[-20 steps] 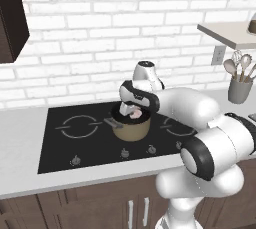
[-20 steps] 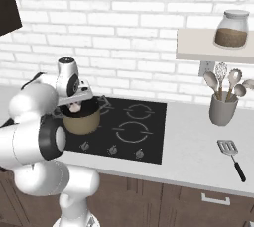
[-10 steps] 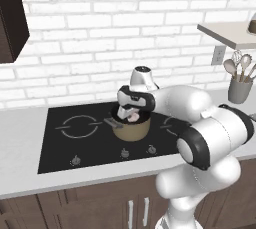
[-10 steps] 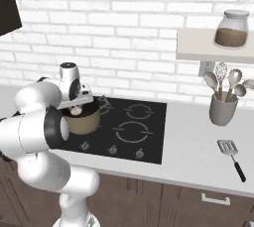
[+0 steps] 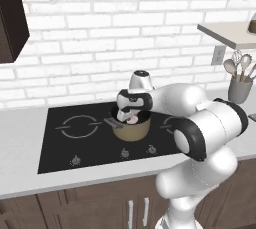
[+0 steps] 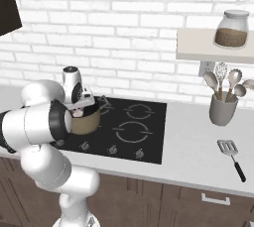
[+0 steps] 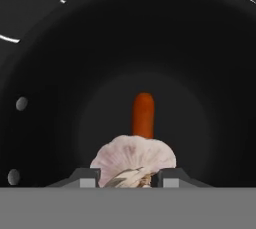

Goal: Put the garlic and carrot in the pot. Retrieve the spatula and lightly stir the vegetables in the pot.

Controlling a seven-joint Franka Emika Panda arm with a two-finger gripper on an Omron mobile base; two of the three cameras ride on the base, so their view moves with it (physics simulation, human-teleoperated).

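The claw (image 7: 128,177) is clamped on the garlic (image 7: 133,158), which sits between its two dark fingertips (image 7: 85,177) directly above the dark inside of the pot (image 5: 131,128). The carrot (image 7: 143,115) lies on the pot's floor just past the bulb. The pot stands on the black cooktop (image 6: 139,132). Well off to the right, the spatula (image 6: 231,156) lies flat on the counter (image 6: 193,159), near the grey utensil holder (image 6: 221,109).

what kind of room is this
A rendered home kitchen, by the look of it: a black cooktop set into a grey counter, a white brick wall behind, a crock of utensils and a spatula lying on the counter.
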